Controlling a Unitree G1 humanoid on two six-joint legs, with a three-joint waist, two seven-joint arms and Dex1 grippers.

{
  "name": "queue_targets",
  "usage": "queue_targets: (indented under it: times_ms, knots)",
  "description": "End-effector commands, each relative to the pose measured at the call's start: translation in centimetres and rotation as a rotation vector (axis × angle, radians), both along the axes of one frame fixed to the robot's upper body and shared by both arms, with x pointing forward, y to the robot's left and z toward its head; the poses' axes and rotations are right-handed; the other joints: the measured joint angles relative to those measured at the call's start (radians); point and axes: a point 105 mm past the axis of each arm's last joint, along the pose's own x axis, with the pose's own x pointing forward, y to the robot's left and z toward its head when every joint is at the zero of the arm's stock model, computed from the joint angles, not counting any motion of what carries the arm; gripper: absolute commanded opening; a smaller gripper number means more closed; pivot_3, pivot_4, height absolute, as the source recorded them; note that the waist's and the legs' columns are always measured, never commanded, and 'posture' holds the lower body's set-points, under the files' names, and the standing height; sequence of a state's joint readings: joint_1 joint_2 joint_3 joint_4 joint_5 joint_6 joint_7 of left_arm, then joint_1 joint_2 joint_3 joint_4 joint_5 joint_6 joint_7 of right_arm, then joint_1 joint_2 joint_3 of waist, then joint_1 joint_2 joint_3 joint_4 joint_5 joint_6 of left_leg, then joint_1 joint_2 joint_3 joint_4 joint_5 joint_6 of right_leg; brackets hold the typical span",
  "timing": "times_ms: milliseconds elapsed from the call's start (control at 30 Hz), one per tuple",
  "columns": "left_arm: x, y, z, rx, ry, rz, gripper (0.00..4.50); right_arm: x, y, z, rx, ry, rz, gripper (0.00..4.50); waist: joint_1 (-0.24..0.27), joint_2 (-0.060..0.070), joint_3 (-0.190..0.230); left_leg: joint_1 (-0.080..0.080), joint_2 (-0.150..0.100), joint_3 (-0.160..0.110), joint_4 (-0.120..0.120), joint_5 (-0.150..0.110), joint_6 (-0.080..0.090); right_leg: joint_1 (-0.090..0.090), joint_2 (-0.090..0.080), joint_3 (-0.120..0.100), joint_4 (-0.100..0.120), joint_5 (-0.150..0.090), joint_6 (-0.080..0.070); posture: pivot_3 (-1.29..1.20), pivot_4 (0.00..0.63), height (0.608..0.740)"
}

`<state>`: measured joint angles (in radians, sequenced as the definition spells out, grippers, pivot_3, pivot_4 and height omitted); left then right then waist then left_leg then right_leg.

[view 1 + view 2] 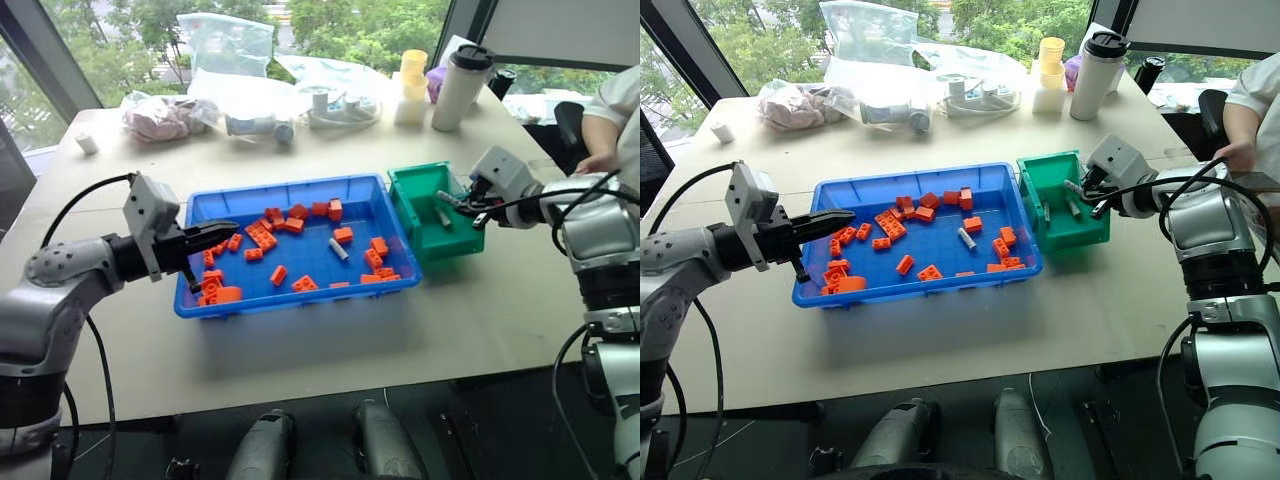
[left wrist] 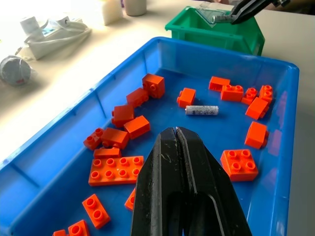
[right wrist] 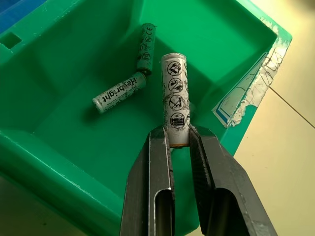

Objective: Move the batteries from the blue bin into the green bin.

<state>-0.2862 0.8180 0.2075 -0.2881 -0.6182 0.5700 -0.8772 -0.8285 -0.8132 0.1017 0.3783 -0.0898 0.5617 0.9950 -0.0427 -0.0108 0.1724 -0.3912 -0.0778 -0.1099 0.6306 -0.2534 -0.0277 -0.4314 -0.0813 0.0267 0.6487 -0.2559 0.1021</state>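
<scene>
The right end effector (image 3: 179,140) hangs over the green bin (image 1: 415,200) at the right of the head views, its two fingers pinching the end of a battery (image 3: 175,98) that points down into the bin. Two more batteries (image 3: 119,92) lie loose on the bin's floor. The left end effector (image 2: 176,135) sits at the left of the frame over the near-left end of the blue bin (image 1: 300,300), fingers pressed together and holding nothing. One battery (image 2: 202,110) still lies in the blue bin among orange bricks (image 2: 116,170). Both bins stand side by side, touching, on the bench (image 1: 480,320).
</scene>
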Motion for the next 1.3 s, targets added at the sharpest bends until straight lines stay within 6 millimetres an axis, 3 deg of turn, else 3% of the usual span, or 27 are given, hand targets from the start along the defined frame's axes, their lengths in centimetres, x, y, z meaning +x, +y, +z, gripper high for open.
queue_targets:
  times_ms: [33, 133, 233, 333, 467, 633, 900, 1233, 1300]
  knots:
    - [-0.2, -0.1, 0.8, 0.010, -0.044, -0.015, 0.00, 0.3, 0.0, 3.1, 0.021, -0.099, -0.010, 2.41, 0.003, 0.000, 0.000, 0.000, 0.000, 0.000, 0.000, 0.000, 0.000, 0.000, 0.000, 0.000, 0.000, 0.000, 0.000, 0.00, 0.150, 0.740]
    - [-0.3, 0.0, 0.8, 0.014, -0.043, -0.013, 0.00, 0.1, 1.4, 5.4, 0.058, -0.151, 0.037, 3.92, 0.009, 0.000, 0.000, -0.001, -0.001, 0.000, 0.001, 0.000, 0.000, 0.000, 0.000, 0.000, 0.000, 0.000, 0.000, 0.00, 0.150, 0.740]
    - [-0.4, 0.0, 0.9, 0.015, -0.045, -0.011, 0.00, -0.8, 5.3, 6.9, 0.142, -0.159, 0.158, 3.92, 0.006, 0.001, 0.000, -0.001, 0.000, 0.000, 0.001, 0.000, 0.000, 0.000, 0.000, 0.000, 0.000, 0.000, 0.000, 0.00, 0.150, 0.740]
    - [-0.4, 0.0, 0.9, 0.017, -0.047, -0.009, 0.00, -2.6, 10.4, 4.9, 0.203, -0.084, 0.299, 3.92, -0.001, -0.001, 0.000, 0.000, 0.001, -0.002, 0.000, 0.000, 0.000, 0.000, 0.000, -0.001, 0.000, 0.000, 0.000, 0.00, 0.150, 0.740]
    - [-0.5, -0.1, 1.0, 0.017, -0.051, -0.010, 0.00, -2.9, 13.5, 2.0, 0.225, -0.058, 0.296, 3.92, 0.007, -0.001, 0.000, -0.001, 0.001, -0.002, 0.001, 0.000, 0.000, 0.000, 0.000, -0.001, 0.000, 0.000, 0.000, 0.00, 0.150, 0.740]
    - [-0.6, 0.0, 1.1, 0.020, -0.053, -0.005, 0.00, -3.1, 15.1, -1.1, 0.240, 0.005, 0.245, 3.92, 0.031, -0.001, 0.000, -0.001, -0.001, -0.002, 0.002, 0.000, 0.000, 0.000, -0.001, -0.001, 0.000, 0.000, 0.000, 0.00, 0.150, 0.740]
    - [-0.9, 0.2, 1.0, 0.022, -0.053, 0.004, 0.00, -4.0, 15.7, -4.6, 0.265, 0.110, 0.202, 3.92, 0.026, -0.001, 0.000, -0.001, -0.001, -0.002, 0.001, 0.000, 0.000, 0.000, 0.000, -0.001, 0.000, 0.000, 0.000, 0.00, 0.150, 0.740]
    - [-0.8, 0.1, 1.0, 0.022, -0.053, 0.005, 0.00, -4.0, 17.4, -6.7, 0.315, 0.167, 0.159, 3.92, 0.025, -0.001, 0.000, -0.001, -0.001, -0.002, 0.001, 0.000, 0.000, 0.000, 0.000, -0.001, 0.000, 0.000, 0.000, 0.00, 0.150, 0.740]
    - [-0.8, 0.0, 1.0, 0.021, -0.053, 0.005, 0.00, -3.7, 17.3, -7.0, 0.294, 0.157, 0.149, 3.38, 0.025, -0.001, 0.000, -0.001, -0.001, -0.002, 0.001, 0.000, 0.000, 0.000, 0.000, -0.001, 0.000, 0.000, 0.000, 0.00, 0.150, 0.740]
